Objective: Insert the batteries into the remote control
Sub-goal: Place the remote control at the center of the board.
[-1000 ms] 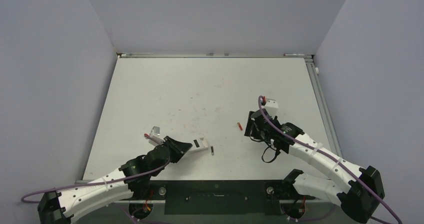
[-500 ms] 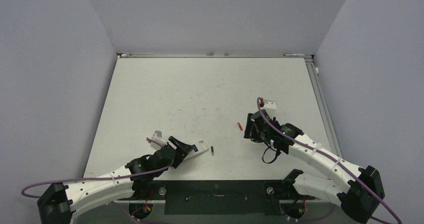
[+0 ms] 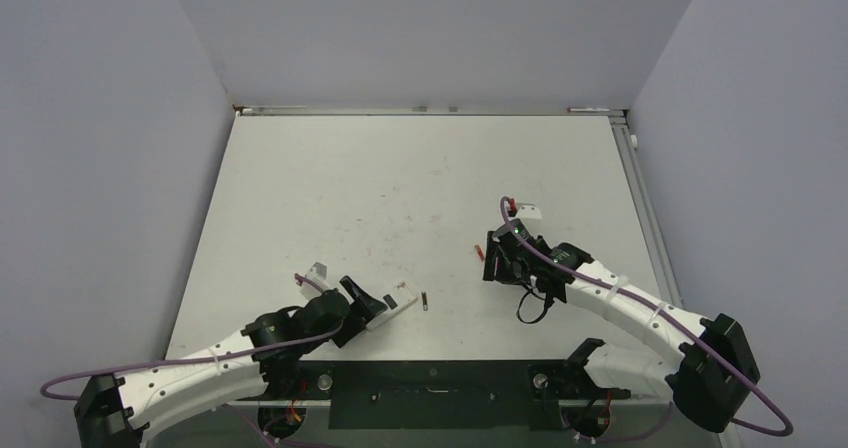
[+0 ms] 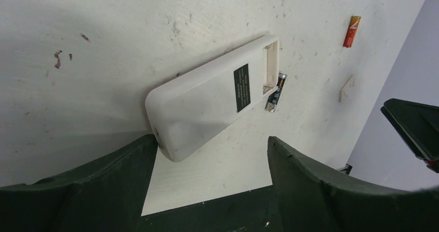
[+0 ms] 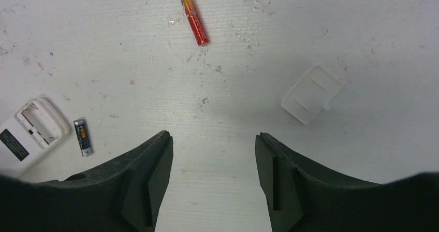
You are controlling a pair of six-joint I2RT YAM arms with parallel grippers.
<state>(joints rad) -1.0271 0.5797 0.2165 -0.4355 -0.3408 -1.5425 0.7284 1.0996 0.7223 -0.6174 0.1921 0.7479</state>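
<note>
The white remote control [image 4: 207,102] lies back-up on the table, its open battery compartment [image 4: 272,66] at the far end. My left gripper [image 4: 212,144] is open just behind the remote's near end, which sits by the left finger [image 4: 129,164]. A dark battery [image 4: 274,92] lies against the compartment end. A red battery [image 5: 194,20] lies ahead of my open, empty right gripper [image 5: 213,139]. From above, the remote [image 3: 397,302], the dark battery [image 3: 425,301] and the red battery [image 3: 480,251] lie between the left gripper [image 3: 365,304] and the right gripper [image 3: 492,260].
A small white battery cover [image 5: 311,93] lies flat to the right of the red battery. The table's near edge [image 4: 207,201] is close under the left gripper. Grey walls enclose the table on three sides.
My left gripper has opened, let go of the remote and drawn back toward its base. The right gripper has shifted left, closer to the red battery.
</note>
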